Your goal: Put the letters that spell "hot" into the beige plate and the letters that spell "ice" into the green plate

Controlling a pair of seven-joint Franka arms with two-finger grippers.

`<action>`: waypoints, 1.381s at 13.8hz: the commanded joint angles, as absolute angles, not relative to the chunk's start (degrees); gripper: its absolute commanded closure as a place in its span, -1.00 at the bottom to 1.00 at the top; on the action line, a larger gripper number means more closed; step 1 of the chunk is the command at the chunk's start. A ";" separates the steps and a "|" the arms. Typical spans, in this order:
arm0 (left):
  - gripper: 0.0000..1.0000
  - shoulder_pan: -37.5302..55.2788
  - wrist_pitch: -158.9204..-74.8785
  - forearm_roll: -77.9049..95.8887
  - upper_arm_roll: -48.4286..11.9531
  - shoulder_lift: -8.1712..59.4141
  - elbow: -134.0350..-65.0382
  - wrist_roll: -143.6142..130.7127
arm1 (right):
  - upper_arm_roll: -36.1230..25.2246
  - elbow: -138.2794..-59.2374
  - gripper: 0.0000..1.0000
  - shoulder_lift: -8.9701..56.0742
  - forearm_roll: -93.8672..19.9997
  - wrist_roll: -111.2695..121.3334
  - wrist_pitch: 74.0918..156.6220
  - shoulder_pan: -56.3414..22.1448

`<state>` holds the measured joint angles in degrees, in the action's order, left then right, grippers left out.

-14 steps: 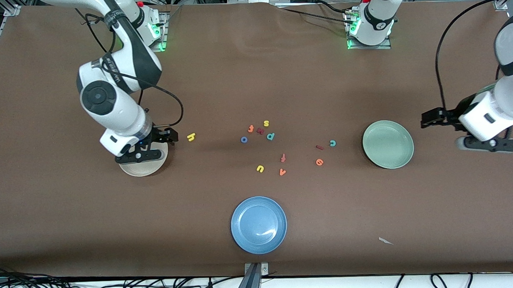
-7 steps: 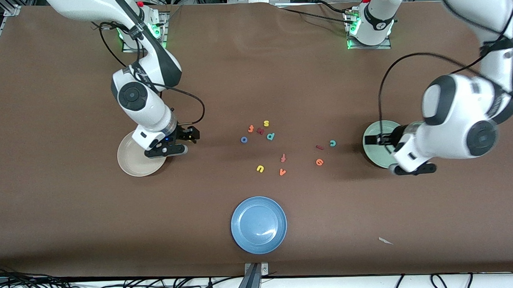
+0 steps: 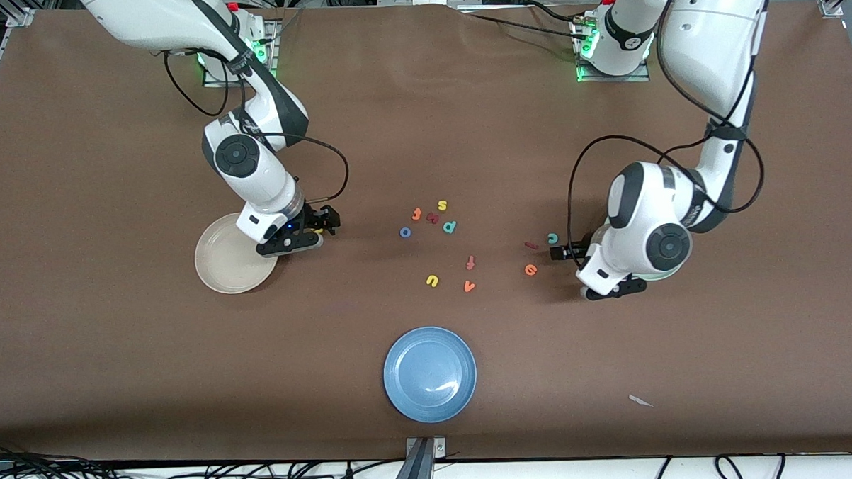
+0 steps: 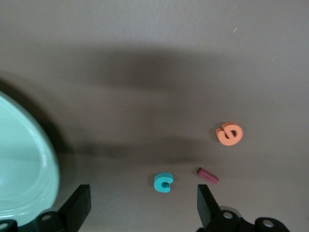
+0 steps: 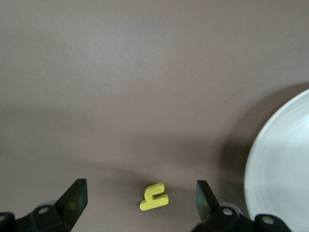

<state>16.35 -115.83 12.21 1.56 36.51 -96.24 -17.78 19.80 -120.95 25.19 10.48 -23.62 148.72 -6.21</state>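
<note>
My right gripper (image 3: 324, 223) hangs open over the yellow "h" (image 5: 154, 197), which lies between its fingers beside the beige plate (image 3: 218, 264). My left gripper (image 3: 560, 252) is open low over the teal "c" (image 4: 163, 182), with the maroon "i" (image 4: 207, 175) by one fingertip and the orange "e" (image 4: 229, 134) farther out. The left arm's wrist covers the green plate in the front view, but the green plate's rim (image 4: 46, 164) shows in the left wrist view. The blue "o" (image 3: 405, 232) and orange "t" (image 3: 416, 213) lie mid-table.
Mid-table also lie a yellow "s" (image 3: 442, 205), a dark red letter (image 3: 432, 217), a teal "p" (image 3: 450, 226), a red-orange "f" (image 3: 470, 263), a yellow "u" (image 3: 432, 280) and an orange "v" (image 3: 469, 286). A blue plate (image 3: 429, 374) sits nearest the camera.
Both arms swung in toward the table's middle. The right gripper went from over the beige plate to over the "h". The left gripper crossed the green plate to the "c".
</note>
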 commanded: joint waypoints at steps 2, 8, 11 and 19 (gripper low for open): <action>-0.48 17.49 -116.81 13.54 2.37 37.27 -97.99 -18.37 | 20.39 -122.87 -1.00 25.84 13.35 -22.85 150.82 -5.54; -0.13 19.86 -117.85 13.71 2.20 37.70 -99.66 -22.67 | 20.39 -124.36 -1.00 27.60 14.24 -22.94 155.12 -5.54; -0.16 20.92 -126.45 13.80 2.02 37.18 -104.13 -23.99 | 20.39 -124.89 -1.00 27.68 14.24 -23.03 155.30 -5.54; 0.34 21.01 -127.53 13.80 2.02 37.09 -104.94 -23.99 | 20.30 -127.18 -0.88 28.30 15.02 -23.03 158.82 -5.54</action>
